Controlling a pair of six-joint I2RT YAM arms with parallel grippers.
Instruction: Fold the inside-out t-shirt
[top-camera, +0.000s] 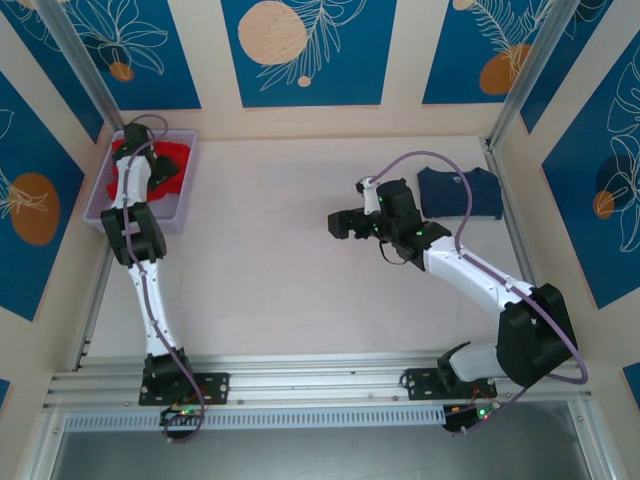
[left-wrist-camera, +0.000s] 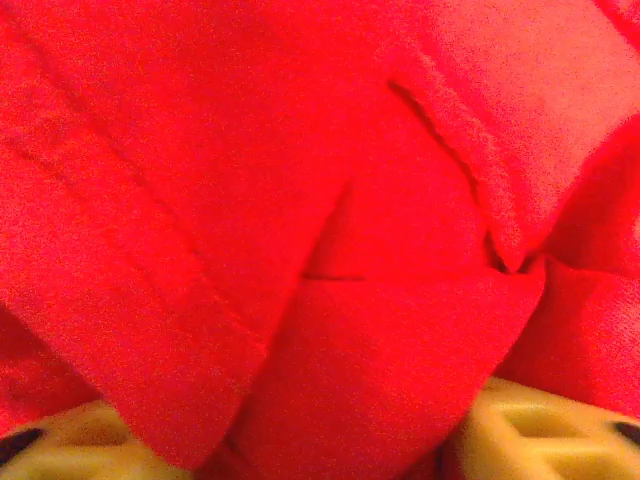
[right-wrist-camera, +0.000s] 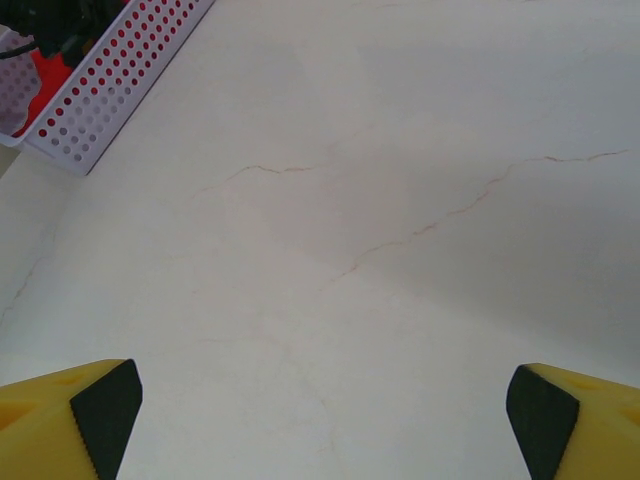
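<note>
The bright red soft cloth t-shirt (top-camera: 172, 165) is seen bunched inside the lavender perforated plastic basket (top-camera: 186, 190), at ten o'clock on the pale table (top-camera: 280, 290). Red folds are found between the yellow fingers (left-wrist-camera: 70, 445) of the left gripper (left-wrist-camera: 310, 445); whether they are pinched cannot be told. The right gripper (right-wrist-camera: 320, 420) is held wide apart above bare table, near the middle.

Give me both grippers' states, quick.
Left gripper: fingers sunk in the red shirt, cloth between them; whether they grip it cannot be told.
Right gripper: open, holding nothing, over the table.
</note>
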